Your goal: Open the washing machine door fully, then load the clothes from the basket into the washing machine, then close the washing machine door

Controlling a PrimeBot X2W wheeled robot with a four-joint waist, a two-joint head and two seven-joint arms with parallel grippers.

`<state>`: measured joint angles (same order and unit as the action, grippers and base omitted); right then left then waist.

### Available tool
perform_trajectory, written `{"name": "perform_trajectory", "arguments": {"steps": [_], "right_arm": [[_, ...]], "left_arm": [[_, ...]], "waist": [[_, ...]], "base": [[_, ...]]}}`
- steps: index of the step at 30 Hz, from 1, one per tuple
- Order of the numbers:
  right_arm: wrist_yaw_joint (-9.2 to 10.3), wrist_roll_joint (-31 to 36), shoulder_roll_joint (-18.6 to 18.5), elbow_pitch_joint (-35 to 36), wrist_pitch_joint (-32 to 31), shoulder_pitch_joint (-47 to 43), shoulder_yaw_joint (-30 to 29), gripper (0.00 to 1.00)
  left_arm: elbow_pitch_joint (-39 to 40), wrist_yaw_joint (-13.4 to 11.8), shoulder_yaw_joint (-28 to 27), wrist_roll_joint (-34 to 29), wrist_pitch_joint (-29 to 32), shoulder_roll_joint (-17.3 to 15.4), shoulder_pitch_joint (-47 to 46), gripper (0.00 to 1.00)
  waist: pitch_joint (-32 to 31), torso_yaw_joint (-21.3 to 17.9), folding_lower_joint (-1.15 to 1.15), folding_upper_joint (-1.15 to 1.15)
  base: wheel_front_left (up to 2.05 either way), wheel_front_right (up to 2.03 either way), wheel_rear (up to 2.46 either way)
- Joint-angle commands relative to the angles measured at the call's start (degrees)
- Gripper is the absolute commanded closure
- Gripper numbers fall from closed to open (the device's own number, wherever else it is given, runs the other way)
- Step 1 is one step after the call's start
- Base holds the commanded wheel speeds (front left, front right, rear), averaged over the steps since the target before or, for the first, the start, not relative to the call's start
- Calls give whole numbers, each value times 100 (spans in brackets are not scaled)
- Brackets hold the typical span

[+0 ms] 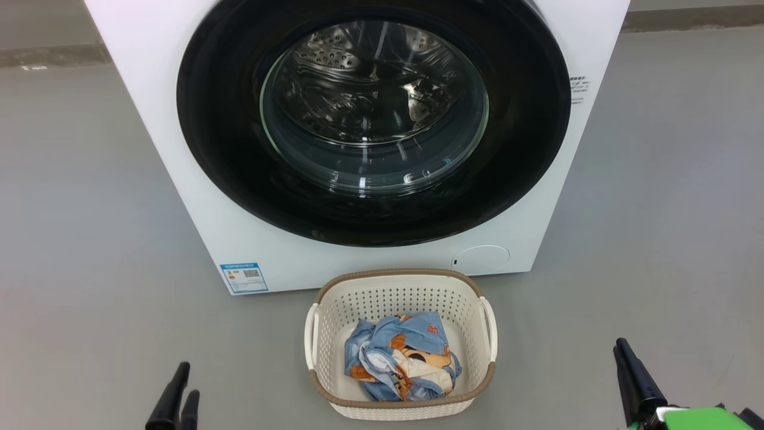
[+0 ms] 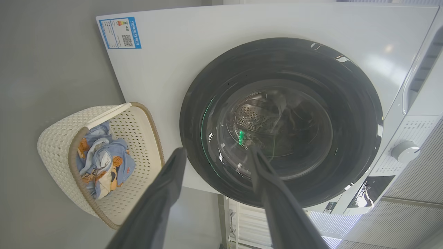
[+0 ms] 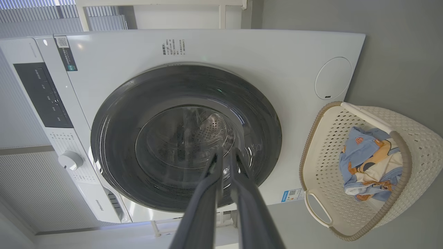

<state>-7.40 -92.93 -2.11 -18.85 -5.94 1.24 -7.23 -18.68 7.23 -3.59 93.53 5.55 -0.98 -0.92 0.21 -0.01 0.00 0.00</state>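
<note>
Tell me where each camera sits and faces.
Head view: on the head, looking down at the washing machine door and basket; left gripper lower left, right gripper lower right.
Left wrist view: on that wrist, facing the door along the open left gripper.
Right wrist view: on that wrist, facing the door along the shut right gripper.
Both wrist views share door, basket.

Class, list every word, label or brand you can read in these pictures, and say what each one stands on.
"Hisense": sideways and faint, on the drawer front of the washing machine.
Blue sticker: QR code; print too small to read.
Black print beside the door: too small.
Control panel labels: blurred.
</note>
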Motion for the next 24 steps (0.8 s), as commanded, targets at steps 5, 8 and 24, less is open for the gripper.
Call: {"name": "perform_trajectory", "arguments": {"steps": [5, 8, 24], "right_arm": [[0, -10, -34, 200, 98, 62, 42, 0], [-1, -9, -35, 261, 148, 36, 60, 0], [-2, 356, -41, 577, 416, -22, 138, 0]], "left_arm": [[157, 6, -6, 7, -39, -61, -101, 0], [200, 7, 3, 2, -67, -65, -86, 0], [418, 9, 224, -290, -395, -207, -74, 0]], "waist": [[-5, 1, 12, 0], [-6, 1, 7, 0], [24, 10, 0, 0]], "base": [[0, 0, 0], [0, 0, 0], [0, 0, 0]]}}
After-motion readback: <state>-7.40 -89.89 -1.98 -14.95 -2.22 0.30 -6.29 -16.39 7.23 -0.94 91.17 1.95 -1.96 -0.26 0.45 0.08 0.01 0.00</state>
